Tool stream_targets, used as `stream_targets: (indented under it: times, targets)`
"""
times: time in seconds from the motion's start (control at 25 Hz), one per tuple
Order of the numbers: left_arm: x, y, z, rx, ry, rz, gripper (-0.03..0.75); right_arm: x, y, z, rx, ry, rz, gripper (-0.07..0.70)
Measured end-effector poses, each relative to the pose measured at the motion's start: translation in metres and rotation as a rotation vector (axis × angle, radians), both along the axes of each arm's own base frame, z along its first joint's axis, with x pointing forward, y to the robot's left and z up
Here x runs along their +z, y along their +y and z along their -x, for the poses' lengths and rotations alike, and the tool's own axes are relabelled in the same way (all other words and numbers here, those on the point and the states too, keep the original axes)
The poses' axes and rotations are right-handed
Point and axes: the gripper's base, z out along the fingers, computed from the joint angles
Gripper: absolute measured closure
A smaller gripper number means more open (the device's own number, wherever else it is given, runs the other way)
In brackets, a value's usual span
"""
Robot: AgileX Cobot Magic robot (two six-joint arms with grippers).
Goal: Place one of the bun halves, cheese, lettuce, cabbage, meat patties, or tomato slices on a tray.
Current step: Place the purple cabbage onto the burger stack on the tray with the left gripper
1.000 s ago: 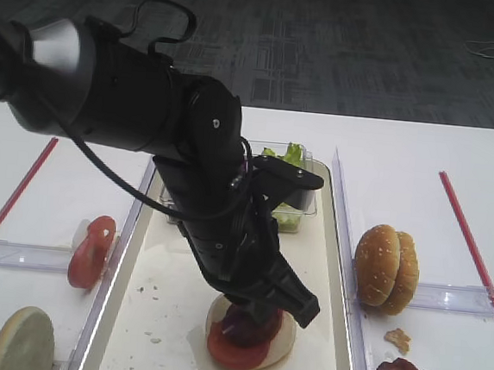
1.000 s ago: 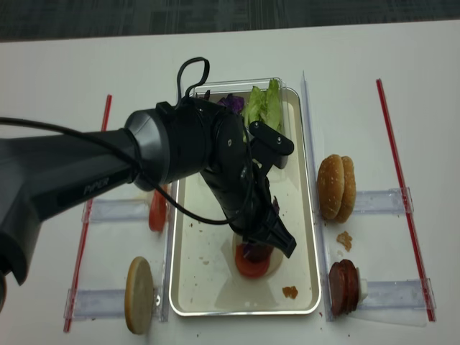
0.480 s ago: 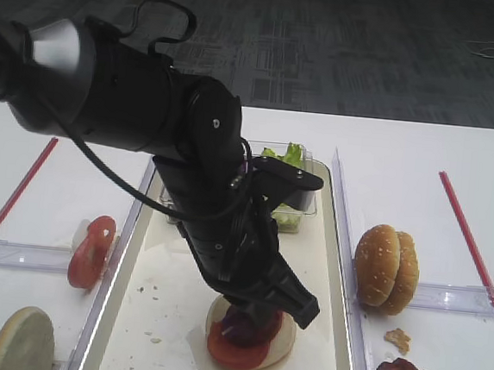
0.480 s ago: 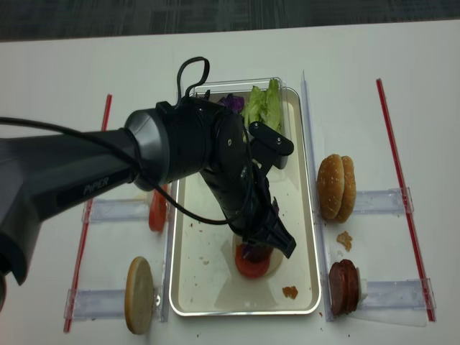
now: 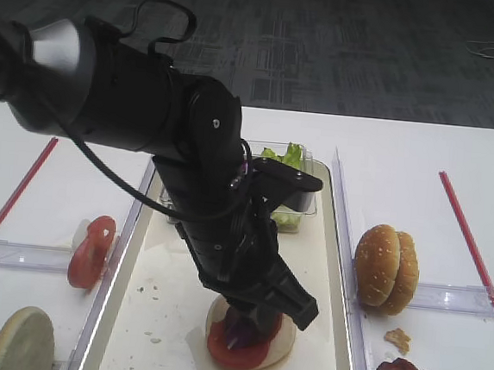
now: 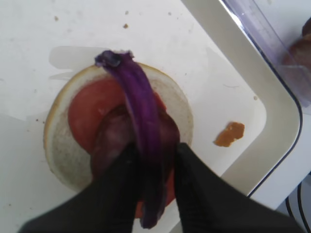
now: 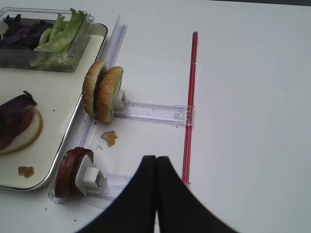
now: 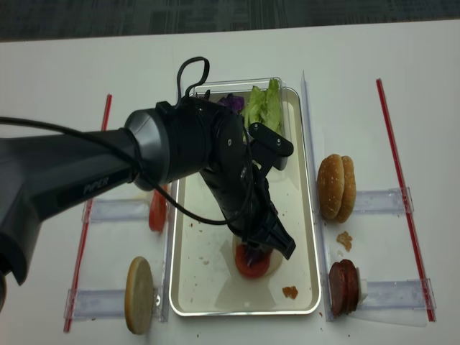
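Half the cabbage (image 6: 141, 121) hides between gripper (image 6: 151, 187) fingers.

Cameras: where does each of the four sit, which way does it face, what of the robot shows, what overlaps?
Exterior high: raised, at the table's near edge, facing the carpet; left arm over the tray.
Realsense: overhead, steeply down; the left arm hides the left gripper.
Left wrist: on the left arm, looking down at the cabbage between the left gripper fingers, over tomato and bun.
Right wrist: low, off the tray's right; shut right gripper below the sesame buns.
Shared: all four show the tray; both wrist views show the orange crumb.
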Motion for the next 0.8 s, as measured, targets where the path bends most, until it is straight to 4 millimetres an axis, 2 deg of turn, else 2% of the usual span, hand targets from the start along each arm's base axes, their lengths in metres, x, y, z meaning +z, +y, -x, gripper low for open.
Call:
stream_targets:
  times: [0.44,0.8]
  targets:
    - [0.0000,-0.0001,-0.0001,0.002,-0.001,0.001,0.326,0.0000,0.0000,0.0000,0.002,-0.001,0.003,0.618]
    - [-0.0019,0.0058,-0.0020,0.034,-0.012,-0.066,0.298,0.0000,0.0000,0.0000,0.002,-0.001,0.003,0.618]
